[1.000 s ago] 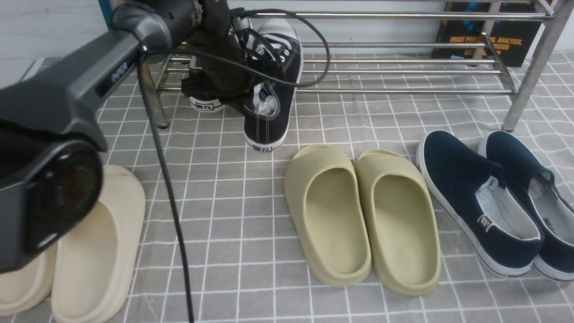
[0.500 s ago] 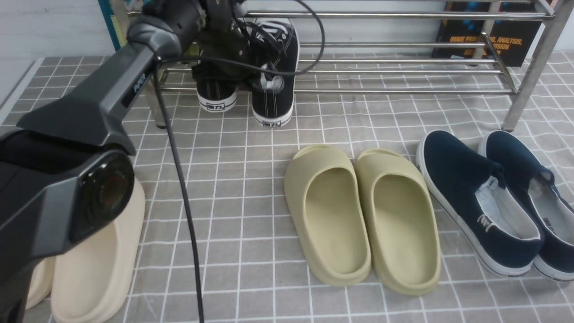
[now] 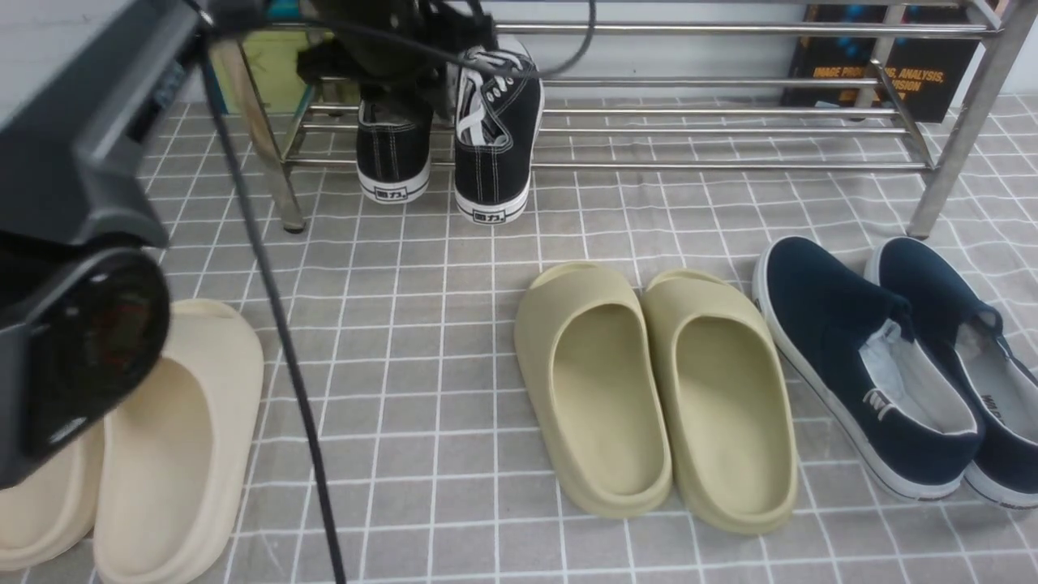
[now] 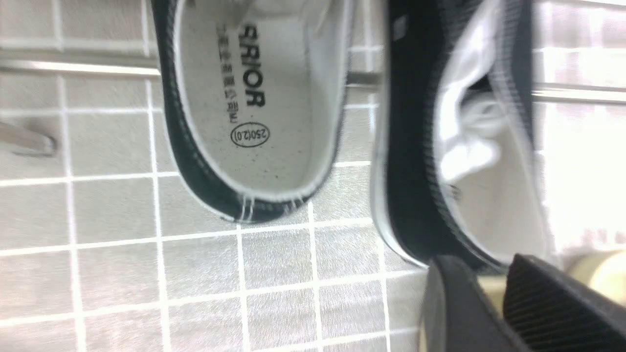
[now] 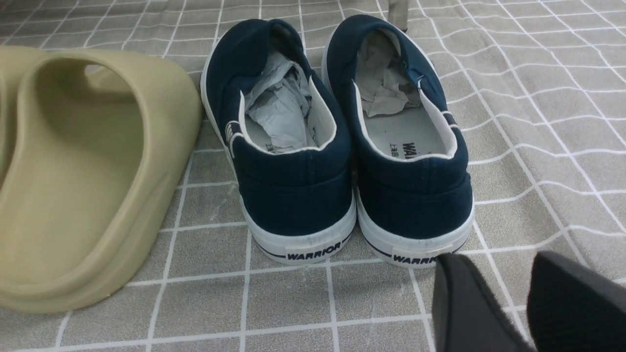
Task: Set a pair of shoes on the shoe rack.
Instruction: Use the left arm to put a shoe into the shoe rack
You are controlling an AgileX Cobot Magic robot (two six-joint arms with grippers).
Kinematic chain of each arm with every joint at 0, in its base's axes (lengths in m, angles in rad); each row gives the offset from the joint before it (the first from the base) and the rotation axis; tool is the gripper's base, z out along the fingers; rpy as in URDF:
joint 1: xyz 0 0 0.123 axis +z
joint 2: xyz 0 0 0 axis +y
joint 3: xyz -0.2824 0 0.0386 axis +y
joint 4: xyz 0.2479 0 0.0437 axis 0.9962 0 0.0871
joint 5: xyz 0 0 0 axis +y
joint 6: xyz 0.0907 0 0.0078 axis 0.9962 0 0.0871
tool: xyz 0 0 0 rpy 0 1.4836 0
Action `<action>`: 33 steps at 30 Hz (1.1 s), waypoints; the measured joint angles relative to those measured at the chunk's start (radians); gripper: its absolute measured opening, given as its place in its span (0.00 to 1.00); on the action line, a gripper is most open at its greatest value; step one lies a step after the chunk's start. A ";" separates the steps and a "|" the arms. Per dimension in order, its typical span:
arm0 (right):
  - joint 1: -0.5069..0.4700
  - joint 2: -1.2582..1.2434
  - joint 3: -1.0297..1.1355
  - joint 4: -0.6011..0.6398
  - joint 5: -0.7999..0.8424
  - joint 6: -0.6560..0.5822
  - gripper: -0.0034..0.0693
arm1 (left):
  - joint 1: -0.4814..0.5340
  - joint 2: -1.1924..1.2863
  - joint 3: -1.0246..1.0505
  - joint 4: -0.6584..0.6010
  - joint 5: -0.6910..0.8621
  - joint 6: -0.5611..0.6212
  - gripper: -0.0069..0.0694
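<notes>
The two black sneakers with white laces rest side by side on the lower tubes of the silver shoe rack (image 3: 730,130), at its left end. The left sneaker (image 3: 395,154) and the right sneaker (image 3: 495,154) have their heels overhanging the front tube. My left arm reaches over them in the front view; its gripper is hard to make out there. In the left wrist view my left gripper (image 4: 481,261) is above the heels of both sneakers (image 4: 259,98) (image 4: 411,171), jaws slightly apart and empty. My right gripper (image 5: 494,264) is open and empty, low over the floor cloth.
A pair of olive slides (image 3: 592,381) lies mid-floor, navy slip-ons (image 3: 859,357) to the right, just ahead of my right gripper (image 5: 293,146). Cream slides (image 3: 170,438) lie front left under my left arm (image 3: 73,243). A cable (image 3: 276,324) hangs down. A dark book (image 3: 876,65) stands behind the rack.
The right sneaker went from tilted and carried in my left gripper to resting on the rack beside the other. My left gripper has let go and lifted straight up.
</notes>
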 joint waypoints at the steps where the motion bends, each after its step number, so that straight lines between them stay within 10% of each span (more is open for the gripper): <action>1: 0.000 0.000 0.000 0.000 0.000 0.000 0.38 | -0.012 -0.039 0.050 0.003 0.000 0.022 0.25; 20: 0.000 0.000 0.000 0.000 0.000 0.000 0.38 | -0.077 -0.033 0.441 0.021 -0.413 -0.052 0.08; 33: 0.000 0.000 0.000 0.000 0.000 0.000 0.38 | -0.076 -0.185 0.385 0.139 -0.201 -0.055 0.08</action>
